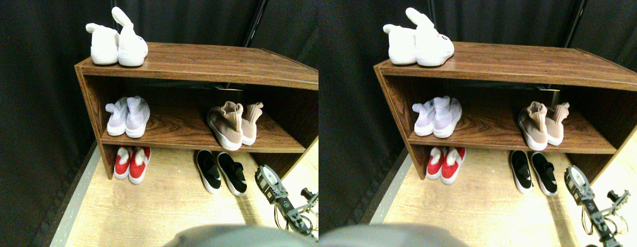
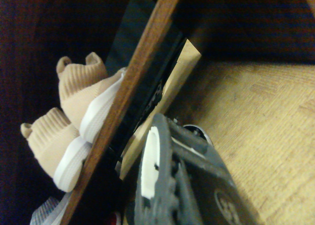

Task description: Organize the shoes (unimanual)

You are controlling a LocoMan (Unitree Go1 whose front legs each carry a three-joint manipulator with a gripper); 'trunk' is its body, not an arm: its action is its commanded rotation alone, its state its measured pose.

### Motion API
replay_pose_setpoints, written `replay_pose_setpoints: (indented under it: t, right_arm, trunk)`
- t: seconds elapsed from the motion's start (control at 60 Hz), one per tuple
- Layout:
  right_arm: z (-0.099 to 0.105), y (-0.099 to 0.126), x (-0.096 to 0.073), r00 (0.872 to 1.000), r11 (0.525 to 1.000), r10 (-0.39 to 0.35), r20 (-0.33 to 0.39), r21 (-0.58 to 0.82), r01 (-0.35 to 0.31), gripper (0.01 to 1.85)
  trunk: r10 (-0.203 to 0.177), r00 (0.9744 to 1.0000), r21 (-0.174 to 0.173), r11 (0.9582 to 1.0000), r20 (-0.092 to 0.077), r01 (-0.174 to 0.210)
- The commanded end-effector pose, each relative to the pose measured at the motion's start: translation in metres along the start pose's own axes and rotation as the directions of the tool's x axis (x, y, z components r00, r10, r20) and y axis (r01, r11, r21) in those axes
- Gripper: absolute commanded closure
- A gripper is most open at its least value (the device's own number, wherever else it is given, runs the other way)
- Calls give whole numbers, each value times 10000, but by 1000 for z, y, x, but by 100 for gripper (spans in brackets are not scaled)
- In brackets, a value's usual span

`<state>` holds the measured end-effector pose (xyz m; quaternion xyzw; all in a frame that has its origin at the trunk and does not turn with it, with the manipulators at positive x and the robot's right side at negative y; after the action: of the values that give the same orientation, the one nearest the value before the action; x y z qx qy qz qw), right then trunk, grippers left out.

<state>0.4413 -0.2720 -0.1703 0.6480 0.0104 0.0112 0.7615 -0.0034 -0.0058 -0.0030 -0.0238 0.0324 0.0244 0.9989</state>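
Neatly paired, tan knit sneakers [image 1: 233, 125] show white soles

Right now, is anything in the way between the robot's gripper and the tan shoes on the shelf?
The shelf's wooden edge blocks it. The gripper sits low on the floor beside the black slip-ons; the tan shoes stand above on the middle shelf, its front open.

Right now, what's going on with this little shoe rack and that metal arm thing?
A legged robot is tidying shoes using its right gripper, which sits low on the floor beside the black slip-ons and holds nothing. On the wooden rack, white shoes stand on top; a lavender pair and tan sneakers share the middle shelf. The left tan sneaker sits a little askew, its heel at the edge. Red shoes rest on the floor underneath.
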Motion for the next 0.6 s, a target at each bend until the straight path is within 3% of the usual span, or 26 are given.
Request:
replay_pose_setpoints:
  t: [0.017,0.317,0.6]
  right_arm:
    - [4,-7,7,9996,9993,92,269,357,-102,180]
    - [15,-29,34,9970,9991,-424,655,24,423,180]
    - [27,-31,54,9907,9963,-863,1048,55,862,180]
  trunk:
    - [145,9995,-282,9995,-283,-153]
    - [158,9994,-238,9996,-303,-165]
    - [224,9993,-243,9994,-295,-231]
